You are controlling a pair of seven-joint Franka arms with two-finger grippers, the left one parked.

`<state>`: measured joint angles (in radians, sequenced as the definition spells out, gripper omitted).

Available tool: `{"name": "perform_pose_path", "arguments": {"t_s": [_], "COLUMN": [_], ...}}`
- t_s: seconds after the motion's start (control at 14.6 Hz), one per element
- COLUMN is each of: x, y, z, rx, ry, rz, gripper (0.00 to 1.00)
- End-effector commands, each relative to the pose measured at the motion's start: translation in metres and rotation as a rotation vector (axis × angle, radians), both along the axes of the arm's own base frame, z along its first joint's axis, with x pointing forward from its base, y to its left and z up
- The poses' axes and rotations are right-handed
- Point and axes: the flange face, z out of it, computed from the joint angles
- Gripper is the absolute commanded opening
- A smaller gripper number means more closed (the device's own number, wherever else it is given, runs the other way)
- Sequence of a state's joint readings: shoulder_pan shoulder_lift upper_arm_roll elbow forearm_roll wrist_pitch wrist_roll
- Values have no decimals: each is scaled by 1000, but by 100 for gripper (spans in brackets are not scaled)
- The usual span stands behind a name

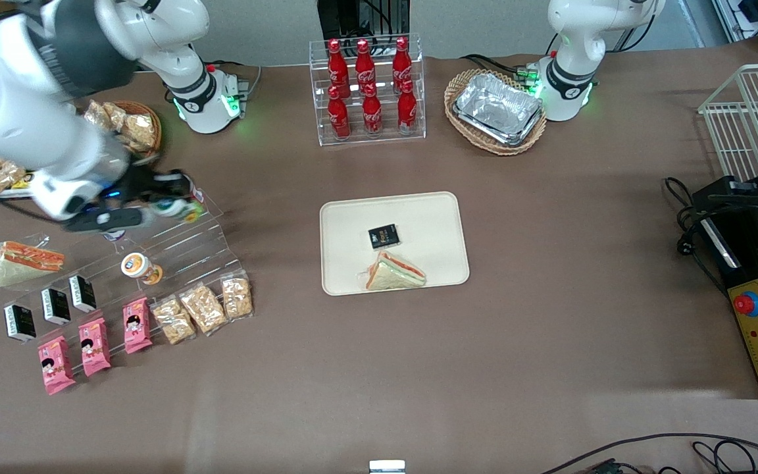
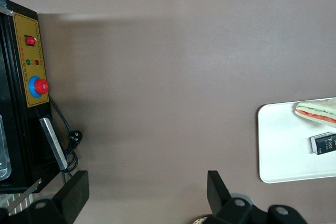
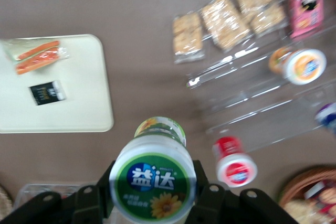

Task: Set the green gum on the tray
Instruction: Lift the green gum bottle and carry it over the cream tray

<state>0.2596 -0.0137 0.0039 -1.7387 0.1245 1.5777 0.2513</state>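
Pink packets (image 1: 95, 345) nearest; end effector (image 1: 170, 209) grips green gum (image 3: 153, 182) above stand (image 1: 175, 243).

the green gum (image 3: 153, 185), held in the gripper (image 3: 152, 198) above the clear stepped rack, reads "益达" on its lid; the red bottles (image 1: 369, 85) carry coca-cola script

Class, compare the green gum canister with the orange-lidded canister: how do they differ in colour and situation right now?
The green gum has a white-rimmed lid with a green centre; the orange-lidded canister has a white rim with an orange centre.
The green gum is held in the end effector, shut on it above the clear stepped display; the orange-lidded canister rests free on that display.
Both are small round canisters, neither on the tray.
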Motion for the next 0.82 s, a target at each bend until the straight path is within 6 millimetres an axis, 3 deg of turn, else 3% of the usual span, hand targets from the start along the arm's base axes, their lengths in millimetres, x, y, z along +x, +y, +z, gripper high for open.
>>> {"name": "perform_pose_path", "arguments": {"t_s": [0.0,0.21,0.62,0.76], "x": [-13,-20,-59,-72], "y": [74,112,186,202], "z": [-3,-32,-157,-195], "rx": [-2,11,-6,-10], "ry": [15,22,-22,-42], "rz": [-127,-214,-350,-366], "gripper": [17,17,17,17]}}
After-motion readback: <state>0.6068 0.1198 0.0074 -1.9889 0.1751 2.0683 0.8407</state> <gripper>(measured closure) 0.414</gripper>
